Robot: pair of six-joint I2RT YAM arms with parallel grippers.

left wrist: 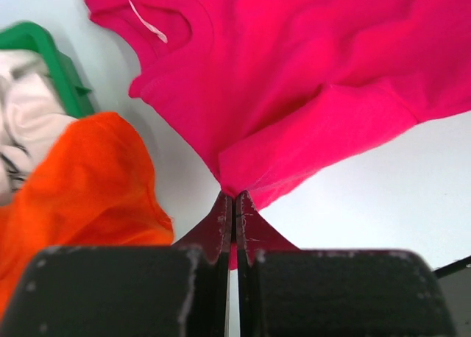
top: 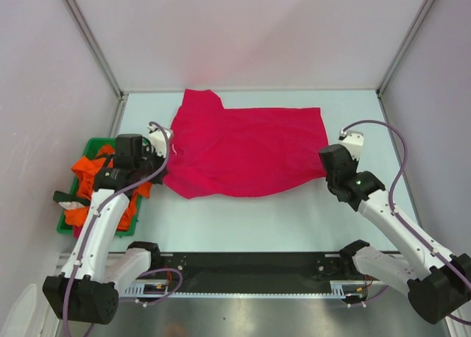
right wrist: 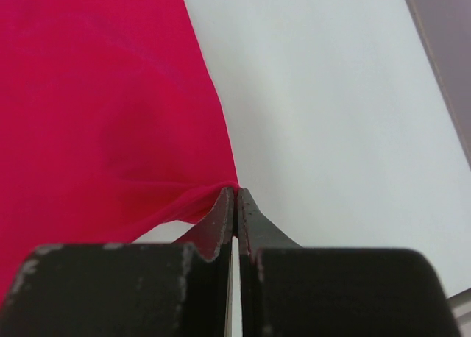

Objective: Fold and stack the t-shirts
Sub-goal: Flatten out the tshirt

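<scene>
Soft cloth first: the crimson-pink t-shirt (top: 246, 153), short-sleeved and plain, lies spread across the far middle of the pale table (top: 294, 219). It is creased, and 1 part of it reaches toward the back wall on my left. Its neck opening with a small white label (left wrist: 147, 22) is at my left end. The straighter edge is at my right end.

My left claw (left wrist: 234, 199) is clenched on this shirt. The 2 black fingers meet with a gathered fold of the pink cloth pinched at their tips, and the fabric fans out from there. My right claw (right wrist: 235, 193) is clenched too, nipping the shirt's outer edge where the cloth meets bare table. So the shirt runs between my 2 claws, 1 at each end.

Just left of my left claw lies a rumpled heap of bright orange t-shirts (top: 92, 176). They sit in a green plastic tray (top: 94, 143) at the table's left edge and spill over its right rim. Some pale cloth with dark marks (left wrist: 26, 109) shows in the tray beside them. My left arm passes above that tray.
</scene>
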